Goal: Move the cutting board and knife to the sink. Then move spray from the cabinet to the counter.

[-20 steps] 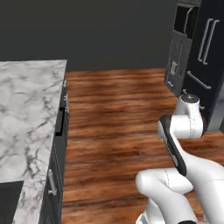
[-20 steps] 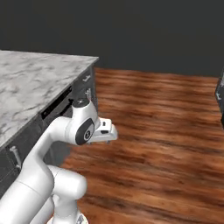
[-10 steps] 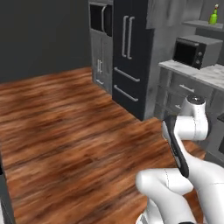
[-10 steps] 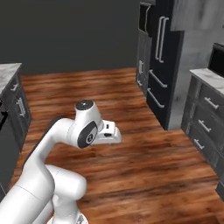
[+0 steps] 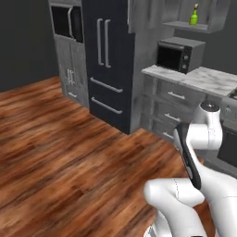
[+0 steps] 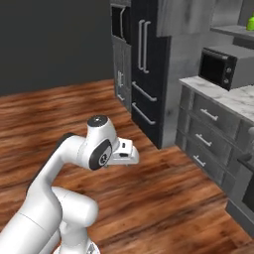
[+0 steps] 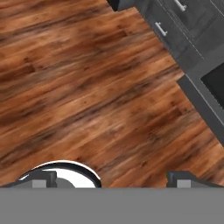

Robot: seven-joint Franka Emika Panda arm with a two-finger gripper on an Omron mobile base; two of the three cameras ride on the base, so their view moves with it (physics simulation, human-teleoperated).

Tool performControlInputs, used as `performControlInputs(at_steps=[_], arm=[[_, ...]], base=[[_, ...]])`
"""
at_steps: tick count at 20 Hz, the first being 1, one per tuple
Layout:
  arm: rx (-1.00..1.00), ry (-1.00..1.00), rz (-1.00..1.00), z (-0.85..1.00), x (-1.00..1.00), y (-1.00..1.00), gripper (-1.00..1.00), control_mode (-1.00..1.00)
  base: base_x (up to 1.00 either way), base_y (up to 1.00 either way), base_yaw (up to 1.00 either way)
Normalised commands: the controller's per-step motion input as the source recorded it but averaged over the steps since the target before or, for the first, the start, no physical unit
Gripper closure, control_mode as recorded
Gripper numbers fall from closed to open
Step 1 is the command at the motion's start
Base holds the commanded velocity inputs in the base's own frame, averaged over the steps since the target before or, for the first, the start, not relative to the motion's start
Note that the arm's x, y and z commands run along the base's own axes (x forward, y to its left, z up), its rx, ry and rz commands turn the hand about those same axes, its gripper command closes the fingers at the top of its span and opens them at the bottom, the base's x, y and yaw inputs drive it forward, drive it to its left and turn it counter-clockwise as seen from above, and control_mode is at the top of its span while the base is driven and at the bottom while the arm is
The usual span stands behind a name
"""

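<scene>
The small bright green spray bottle with a yellow label [image 5: 194, 15] stands upright on the open shelf of the grey wood-grain wall cabinet [image 5: 199, 27]. Its long axis is vertical and its nozzle top points up, the natural way for a bottle to be stored on a shelf. Which way the nozzle faces is too small to tell. The bottle sits directly above the black boxy microwave [image 5: 177, 54], which rests on the white marble desk with grey veins [image 5: 209, 79] over grey drawers. In the right base view only a green edge of the bottle [image 6: 250, 22] shows at the frame's border, again above the microwave [image 6: 223, 66].

To the left of the microwave stands the tall dark fridge with long grey handles [image 5: 108, 60].

The robot's claw [image 7: 113, 179] hangs over the reddish-brown plank floor [image 7: 87, 87], well apart from the microwave and the shelf above it. Its two tips stand wide apart at the bottom of the hand view, with nothing between them. The arm is folded in close over the base, probably kept compact for driving.

Judging from this, the spray step is in hand and the bottle is not yet reached. The base likely needs to come nearer the desk under the microwave before the arm can reach up.
</scene>
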Motion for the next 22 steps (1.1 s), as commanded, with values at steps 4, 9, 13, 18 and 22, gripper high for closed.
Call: performControlInputs(at_steps=[4,9,13,18,22], arm=[[0.0,0.0,0.0,0.0,0.0,0.0,-1.0,1.0],[0.0,0.0,0.0,0.0,0.0,0.0,-1.0,1.0],[0.0,0.0,0.0,0.0,0.0,0.0,-1.0,1.0],[0.0,0.0,0.0,0.0,0.0,0.0,-1.0,1.0],[0.0,0.0,0.0,0.0,0.0,0.0,-1.0,1.0]], base=[[0.69,0.41,-0.32],[0.81,0.33,-0.13],[0.79,0.28,-0.14],[0.73,0.33,-0.27],[0.62,0.36,-0.44]])
